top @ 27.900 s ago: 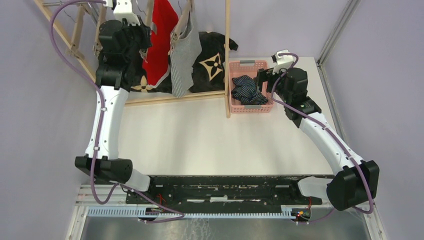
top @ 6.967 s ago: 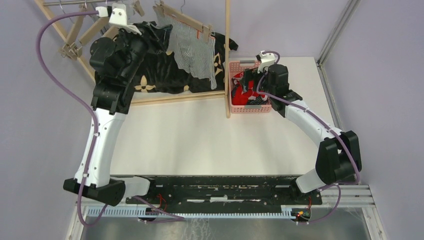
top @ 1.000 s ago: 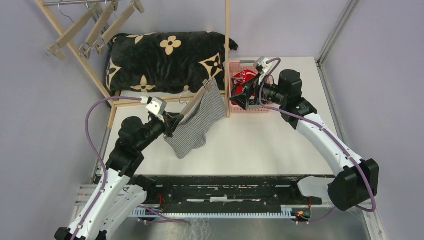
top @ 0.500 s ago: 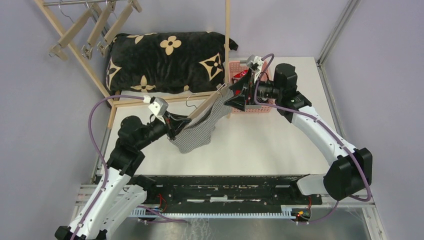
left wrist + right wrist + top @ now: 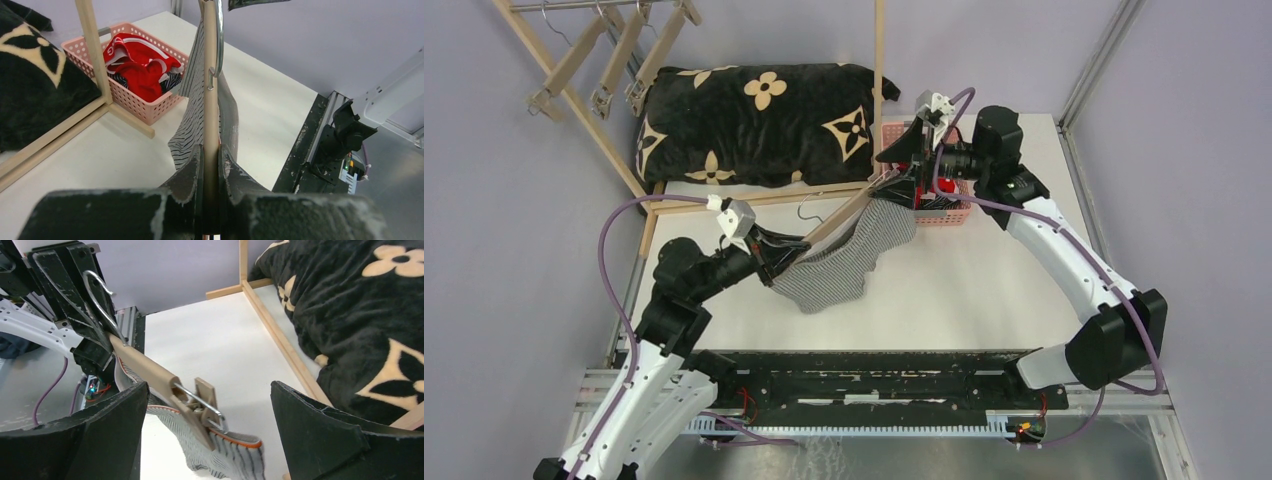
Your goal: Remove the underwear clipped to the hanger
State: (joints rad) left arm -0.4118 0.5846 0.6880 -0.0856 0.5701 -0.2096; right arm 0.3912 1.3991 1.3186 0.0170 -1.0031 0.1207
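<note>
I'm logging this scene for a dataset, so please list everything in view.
grey shorts: one, fine-striped grey, clipped to held hanger
held hanger: one, wood, between the arms
red shorts: one, red, in basket
navy shorts: one, navy striped, partly under red shorts
basket: one, pink, beside rack post
cushion: one, black with beige flowers, under rack
empty hangers: three, wood, on rail
rack: one, wood, table's far side
table: one, white
left pincer: one, black, shut on held hanger
right pincer: one, black, open around hanger's clip

The hanger [image 5: 145, 367] was pale, matt wood with a shiny metal hook [image 5: 102, 300]. The grey shorts [image 5: 844, 265] clipped to it were soft, finely striped cloth. Beyond the hanger stood a pink plastic lattice basket [image 5: 135, 102] and a plush black cushion [image 5: 350, 315].
</note>
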